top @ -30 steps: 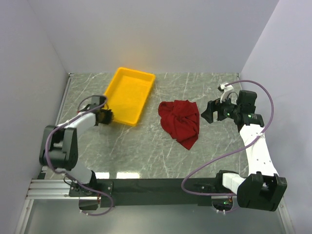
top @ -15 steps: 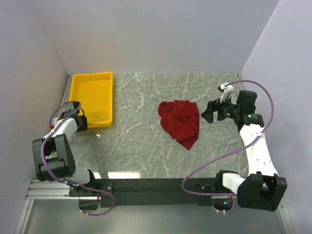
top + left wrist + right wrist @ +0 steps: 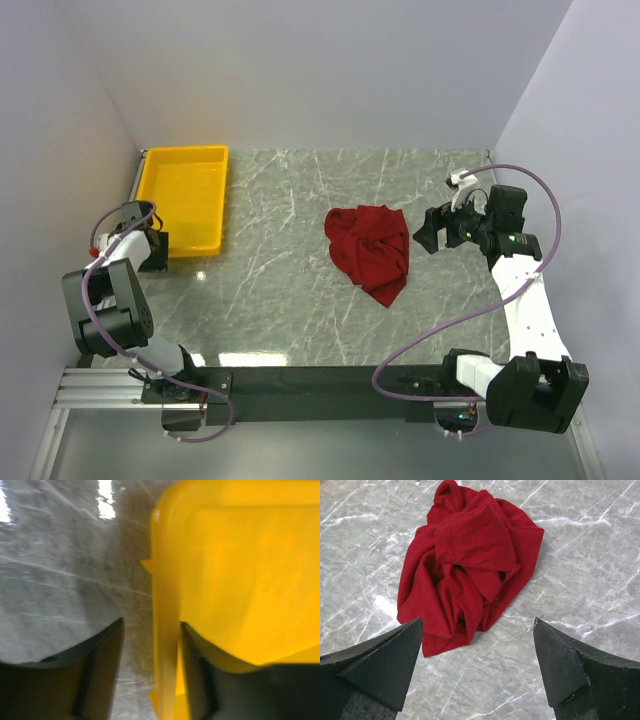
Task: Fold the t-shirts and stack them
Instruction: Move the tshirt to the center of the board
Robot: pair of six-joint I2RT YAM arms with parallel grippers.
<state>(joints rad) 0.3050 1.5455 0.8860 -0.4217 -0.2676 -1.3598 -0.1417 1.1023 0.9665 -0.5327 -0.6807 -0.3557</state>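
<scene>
The dark red t-shirt (image 3: 370,250) lies crumpled in a heap right of the table's middle, and it fills the upper part of the right wrist view (image 3: 465,565). My right gripper (image 3: 425,235) hovers just right of it, wide open and empty (image 3: 477,622), pointing at the heap. My left gripper (image 3: 160,248) is at the far left by the near corner of the yellow tray (image 3: 183,165). Its jaws (image 3: 151,622) straddle the tray's rim (image 3: 165,580), open, with a gap between the outer finger (image 3: 107,660) and the rim.
The empty yellow tray sits in the back left corner against the left wall. Grey marble tabletop (image 3: 290,300) spreads between tray and t-shirt. White walls close in the left, back and right sides.
The left arm dragged the yellow tray from the table's middle-left into the back left corner, then its jaws widened off the rim. The right arm and t-shirt have not moved.
</scene>
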